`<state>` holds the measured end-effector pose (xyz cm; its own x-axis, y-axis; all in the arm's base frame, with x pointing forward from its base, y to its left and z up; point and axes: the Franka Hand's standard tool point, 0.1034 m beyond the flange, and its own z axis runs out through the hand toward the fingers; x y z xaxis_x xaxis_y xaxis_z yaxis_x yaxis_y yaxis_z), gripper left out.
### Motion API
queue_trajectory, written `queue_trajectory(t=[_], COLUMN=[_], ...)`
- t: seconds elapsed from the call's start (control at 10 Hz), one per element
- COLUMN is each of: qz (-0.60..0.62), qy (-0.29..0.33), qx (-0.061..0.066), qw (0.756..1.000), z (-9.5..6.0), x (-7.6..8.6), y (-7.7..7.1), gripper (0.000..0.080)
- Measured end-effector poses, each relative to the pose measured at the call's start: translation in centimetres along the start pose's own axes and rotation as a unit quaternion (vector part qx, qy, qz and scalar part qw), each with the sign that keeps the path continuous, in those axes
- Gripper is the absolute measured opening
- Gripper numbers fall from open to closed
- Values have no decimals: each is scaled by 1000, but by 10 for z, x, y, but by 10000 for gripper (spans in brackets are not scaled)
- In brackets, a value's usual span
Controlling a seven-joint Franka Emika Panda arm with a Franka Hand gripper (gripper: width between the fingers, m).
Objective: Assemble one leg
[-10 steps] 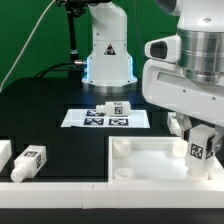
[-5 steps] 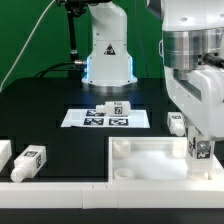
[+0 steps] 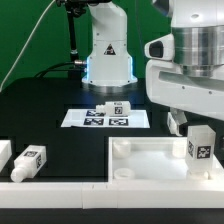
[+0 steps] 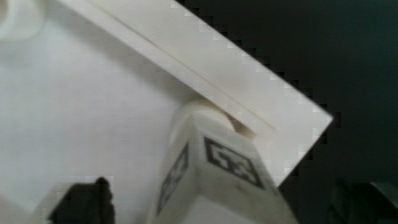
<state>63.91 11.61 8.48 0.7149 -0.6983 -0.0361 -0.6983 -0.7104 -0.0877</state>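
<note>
- Exterior view: bright, even light, seemingly from above; no hard shadows on the black surface (image 3: 50, 110).
- White tray (image 3: 150, 178): rim close to washed out, with faint grey shade along the inner walls.
- Robot base (image 3: 107, 45): bluish glow at its foot.
- Arm housing (image 3: 185, 85): near the lens, soft in focus, shaded grey underneath.
- Wrist view: soft throughout; the tag on the leg (image 4: 222, 165) is smeared, its edges fuzzy.
- Claw (image 4: 222, 208): fingertips (image 4: 84, 202) are dark, unfocused shapes.
- Wrist view: tray face nearly blown white; the surface beyond is flat black, without detail.
</note>
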Motion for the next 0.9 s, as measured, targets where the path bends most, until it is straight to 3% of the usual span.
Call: queue_trajectory(t=[0.3, 0.4, 0.6, 0.7, 0.8, 0.9], qz=[-133, -242, -335, -334, -328, -323], qy=[2, 10, 35, 34, 34, 34], qx=[-2, -6, 4, 3, 4, 4], qw=[991, 970, 941, 942, 944, 946], z=[0, -1, 0, 0, 0, 0], x=[2, 6, 8, 9, 9, 9], y=[1, 2, -4, -3, -3, -3], gripper=[649, 649, 649, 527, 527, 389])
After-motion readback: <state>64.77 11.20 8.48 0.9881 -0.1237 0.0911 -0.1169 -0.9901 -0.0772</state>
